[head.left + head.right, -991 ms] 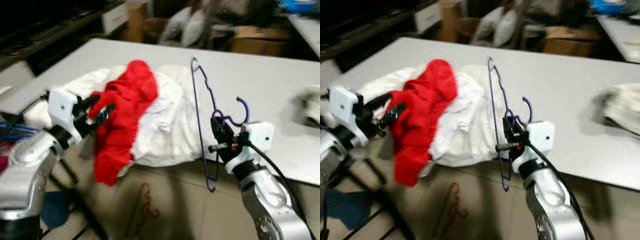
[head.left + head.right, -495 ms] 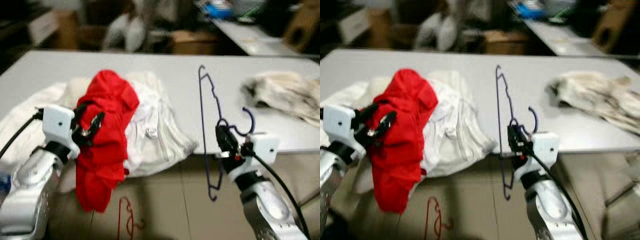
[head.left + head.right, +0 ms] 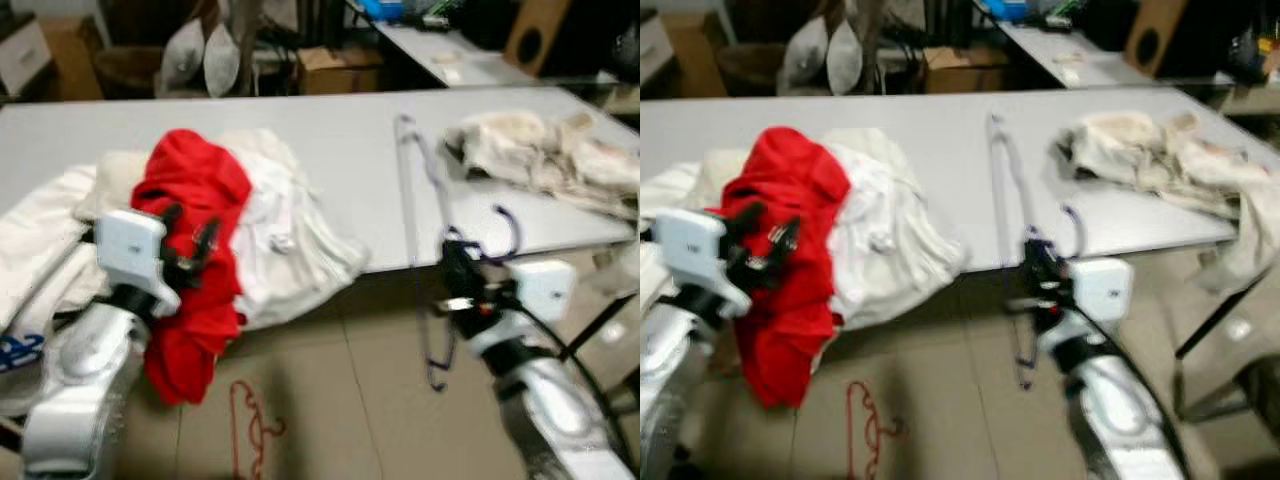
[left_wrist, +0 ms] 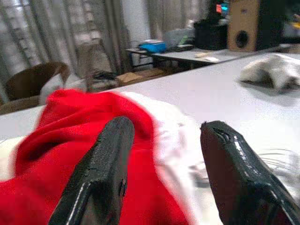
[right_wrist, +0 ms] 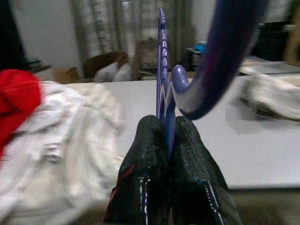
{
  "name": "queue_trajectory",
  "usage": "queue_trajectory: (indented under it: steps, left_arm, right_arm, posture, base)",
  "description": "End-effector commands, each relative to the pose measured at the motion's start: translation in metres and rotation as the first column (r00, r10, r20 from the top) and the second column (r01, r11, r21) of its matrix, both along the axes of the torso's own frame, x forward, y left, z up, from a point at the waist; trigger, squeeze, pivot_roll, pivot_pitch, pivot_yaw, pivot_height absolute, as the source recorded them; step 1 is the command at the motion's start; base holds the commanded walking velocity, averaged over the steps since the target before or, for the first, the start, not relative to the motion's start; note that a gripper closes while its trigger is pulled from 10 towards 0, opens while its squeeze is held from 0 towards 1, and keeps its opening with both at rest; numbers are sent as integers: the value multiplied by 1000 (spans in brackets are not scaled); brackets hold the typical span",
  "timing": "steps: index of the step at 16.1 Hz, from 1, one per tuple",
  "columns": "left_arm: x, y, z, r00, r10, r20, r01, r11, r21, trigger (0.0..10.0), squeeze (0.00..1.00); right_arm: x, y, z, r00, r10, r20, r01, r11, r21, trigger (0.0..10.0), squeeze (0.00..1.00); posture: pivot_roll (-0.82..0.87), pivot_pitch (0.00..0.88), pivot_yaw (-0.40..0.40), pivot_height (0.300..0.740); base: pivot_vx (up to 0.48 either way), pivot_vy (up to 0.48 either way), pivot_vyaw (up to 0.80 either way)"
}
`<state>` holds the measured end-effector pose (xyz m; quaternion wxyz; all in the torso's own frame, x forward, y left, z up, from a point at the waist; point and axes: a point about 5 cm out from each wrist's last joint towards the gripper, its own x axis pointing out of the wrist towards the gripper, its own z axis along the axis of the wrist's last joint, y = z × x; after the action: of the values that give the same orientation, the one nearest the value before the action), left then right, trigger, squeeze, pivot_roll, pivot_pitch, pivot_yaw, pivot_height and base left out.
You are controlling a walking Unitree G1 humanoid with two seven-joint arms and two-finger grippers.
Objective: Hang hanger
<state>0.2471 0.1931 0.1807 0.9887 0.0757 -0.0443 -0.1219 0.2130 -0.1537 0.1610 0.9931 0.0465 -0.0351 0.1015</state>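
Purple coated wire is what the thin purple wire hanger point(image 3: 428, 250) looks to be made of, so it should be light and springy, apt to swing or twist about a narrow pinch, and best held where it is held now, at the neck just under the hook. In the left eye view the right gripper point(image 3: 457, 282) holds it upright in front of the long grey table's point(image 3: 330, 130) near edge, hook up beside the gripper's white housing, the frame's lower end hanging over the tan tiled floor point(image 3: 340, 400); the left gripper point(image 3: 195, 250) sits against the red garment point(image 3: 190, 240) draped over a heap of white clothes point(image 3: 290, 230). The right eye view shows the same layout, with a crumpled cream cloth point(image 3: 1150, 160) further along the table and a thin red wire hanger point(image 3: 868, 420) lying on the floor; both head views are blurred, so the hanger's upper shoulder is faint. In the left wrist view the left gripper's two black fingers point(image 4: 101, 173) stand well spread with nothing between them, red fabric behind. In the right wrist view the black pads point(image 5: 187, 159) are pressed together on the purple wire, the hook curving overhead and cut off by the frame. No rail or rod to hang it on can be made out.
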Motion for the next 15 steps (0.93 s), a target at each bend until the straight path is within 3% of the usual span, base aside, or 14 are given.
queue_trajectory:
  steps: [1, 4, 9, 10, 13, 15]
  left_arm:
    - [3, 1, 3, 1000, 9, 9, -10, 1000, 24, 10000, 0]
    - [12, -1, 4, 1000, 4, -8, -4, 998, 61, 10000, 0]
    - [15, -4, -4, 998, 6, -56, -3, 998, 56, 10000, 0]
    - [14, -4, -3, 996, -33, -80, 32, 999, -8, 10000, 1000]
    - [16, 2, 0, 994, -27, -107, 25, 1000, -16, 10000, 1000]
    - [27, 24, 0, 983, 141, -114, -138, 990, 35, 10000, 1000]
  right_arm:
    - [2, -2, 4, 1000, 2, 23, -2, 1000, 0, 10000, 0]
    - [1, -3, 3, 1000, 16, 18, -15, 1000, -4, 10000, 0]
    - [-5, -3, -2, 999, 31, -16, -31, 1000, 0, 10000, 0]
    - [-5, -2, -3, 999, 44, -23, -44, 999, -3, 10000, 0]
    - [-5, 2, -4, 996, 82, -27, -82, 997, -6, 10000, 0]
    - [-5, 8, -5, 991, 133, -33, -134, 991, -6, 10000, 0]
  posture:
    - [48, 0, 17, 740]
    - [37, 0, 37, 740]
    - [31, 0, 48, 740]
    - [34, 0, 46, 740]
    - [38, 0, 44, 740]
    - [39, 0, 45, 740]
  base:
    - [0, 0, 0]
    - [0, 0, 0]
    - [0, 0, 0]
    - [0, 0, 0]
    - [0, 0, 0]
    - [0, 0, 0]
